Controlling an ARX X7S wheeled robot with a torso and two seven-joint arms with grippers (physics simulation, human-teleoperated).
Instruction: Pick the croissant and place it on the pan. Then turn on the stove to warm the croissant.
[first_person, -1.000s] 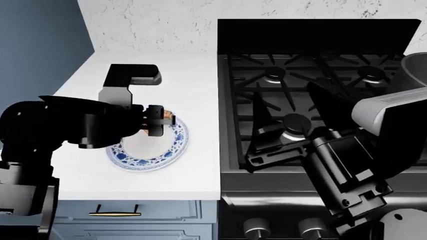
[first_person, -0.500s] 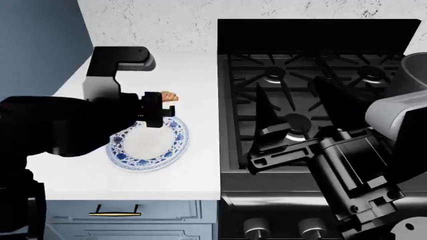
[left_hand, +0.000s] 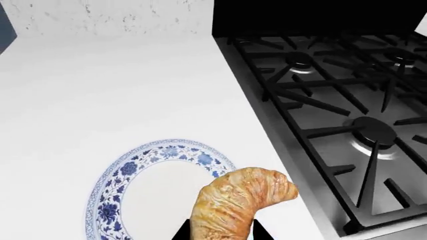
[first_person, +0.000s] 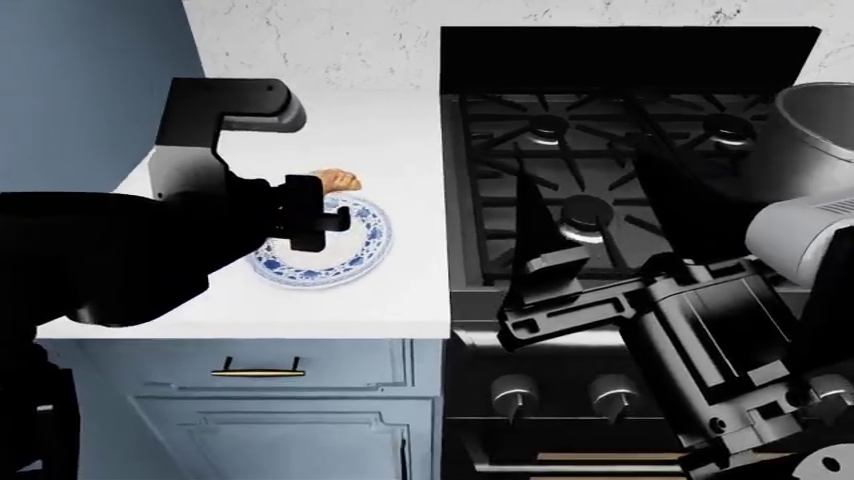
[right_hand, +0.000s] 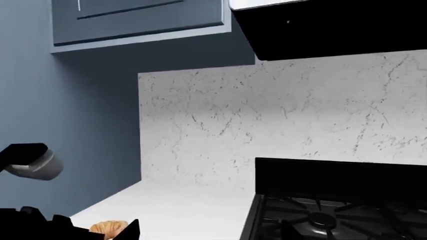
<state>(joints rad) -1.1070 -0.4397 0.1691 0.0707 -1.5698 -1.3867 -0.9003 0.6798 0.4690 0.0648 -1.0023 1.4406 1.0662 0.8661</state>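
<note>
Now lifting clear of the blue-and-white plate (left_hand: 127, 200) since a second ago, left hand (first_person: 320, 208) clamping the croissant (left_hand: 240, 200) above the tabletop (left_hand: 100, 100), needing a level, unhurried carry rightward across the stove (first_person: 601, 200) toward the pan (first_person: 814, 130), right hand (first_person: 534, 250) idling spread wide.

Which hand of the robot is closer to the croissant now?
Left. The left hand is shut on the croissant above the plate. The right hand hovers over the stove, well apart.
</note>
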